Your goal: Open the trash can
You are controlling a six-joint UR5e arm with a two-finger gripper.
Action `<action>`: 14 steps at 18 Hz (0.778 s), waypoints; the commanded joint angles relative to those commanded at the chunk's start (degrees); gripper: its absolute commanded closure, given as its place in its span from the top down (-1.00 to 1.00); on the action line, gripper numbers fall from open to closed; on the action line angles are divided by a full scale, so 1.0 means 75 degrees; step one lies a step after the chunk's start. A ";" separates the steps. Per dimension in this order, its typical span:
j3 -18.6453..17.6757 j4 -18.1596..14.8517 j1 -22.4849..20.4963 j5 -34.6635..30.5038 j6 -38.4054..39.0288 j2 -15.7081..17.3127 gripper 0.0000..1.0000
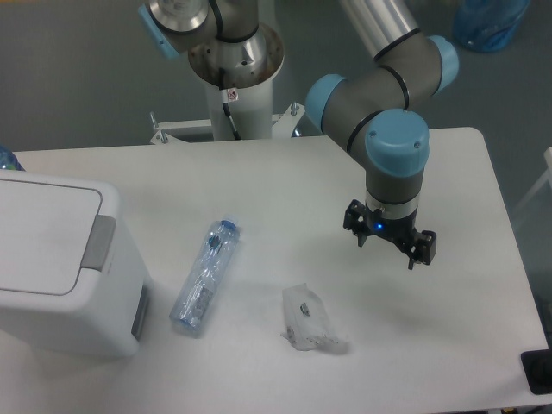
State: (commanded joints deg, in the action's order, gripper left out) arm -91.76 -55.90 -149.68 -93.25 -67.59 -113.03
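So the trash can (pixel 60 263) sits at the desk's (pixel 285 172) left edge, lid shut. Tool (pixel 390 244) hangs spread and holding nothing over bare desk on the right, well apart from it; a crushed bottle (pixel 205 276) and crumpled wrapper (pixel 308 318) lie between.

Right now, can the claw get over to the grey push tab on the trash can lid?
Probably yes. The claw hangs above bare table right of the trash can. The plastic bottle and a crumpled clear wrapper lie flat between them, low enough to pass over. The grey push tab is uncovered.
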 joint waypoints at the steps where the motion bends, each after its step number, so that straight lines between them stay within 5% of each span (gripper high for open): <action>1: 0.0000 0.0012 0.0000 0.0000 0.0000 0.0000 1.00; 14: -0.0023 0.0011 0.0000 0.0129 0.0232 0.0000 1.00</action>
State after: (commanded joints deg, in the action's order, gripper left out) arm -91.93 -55.81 -149.68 -92.29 -65.85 -113.03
